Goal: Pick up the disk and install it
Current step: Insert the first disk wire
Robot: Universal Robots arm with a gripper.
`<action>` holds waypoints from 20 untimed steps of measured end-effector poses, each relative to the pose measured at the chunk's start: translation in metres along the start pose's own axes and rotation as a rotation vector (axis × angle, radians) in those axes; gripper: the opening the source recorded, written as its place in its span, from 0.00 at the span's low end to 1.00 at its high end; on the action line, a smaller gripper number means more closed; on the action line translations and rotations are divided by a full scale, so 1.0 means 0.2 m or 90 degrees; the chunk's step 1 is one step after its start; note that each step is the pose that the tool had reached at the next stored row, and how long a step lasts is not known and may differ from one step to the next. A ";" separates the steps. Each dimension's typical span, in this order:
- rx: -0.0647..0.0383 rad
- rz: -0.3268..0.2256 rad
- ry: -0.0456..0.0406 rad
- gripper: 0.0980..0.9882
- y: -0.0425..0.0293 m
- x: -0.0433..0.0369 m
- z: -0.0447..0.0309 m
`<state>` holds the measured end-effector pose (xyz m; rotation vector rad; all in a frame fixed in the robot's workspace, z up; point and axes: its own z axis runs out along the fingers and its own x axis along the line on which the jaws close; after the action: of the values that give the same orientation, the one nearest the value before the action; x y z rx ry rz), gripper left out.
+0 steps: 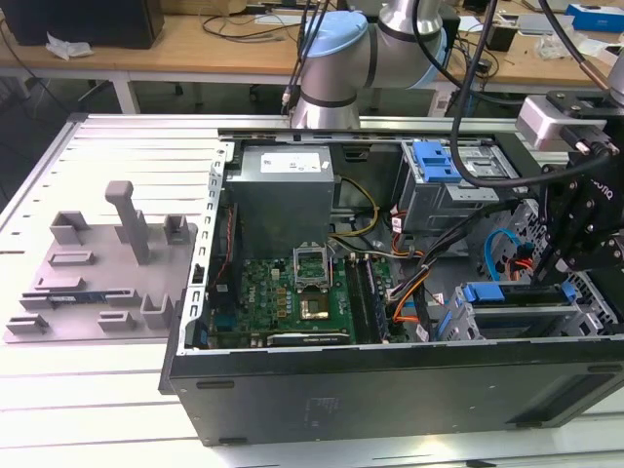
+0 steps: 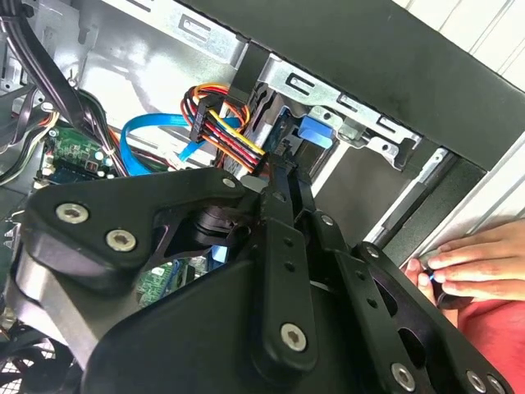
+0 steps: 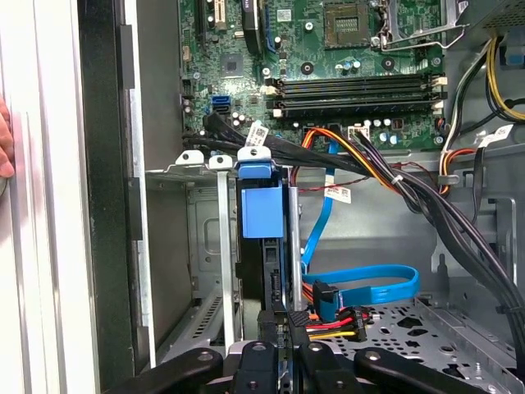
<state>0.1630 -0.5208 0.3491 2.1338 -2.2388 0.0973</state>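
While the claw [image 3: 279, 361] hangs over the drive cage inside the open computer case [image 1: 390, 380], its fingers pinch the disk [image 3: 271, 279] edge-on. That disk stands upright in the cage bay, blue carrier rail showing. A hand [image 2: 467, 263] is beyond the case edge.

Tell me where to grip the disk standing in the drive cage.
Probably take the disk by its thin exposed edge, pinching across the flat faces and coming from the case's open side: it stands on edge in the drive cage, whose walls flank it.
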 end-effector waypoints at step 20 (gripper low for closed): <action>0.000 0.000 0.0000 0.08 0.000 -0.002 0.026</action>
<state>0.1630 -0.5208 0.3437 2.1339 -2.2388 0.0972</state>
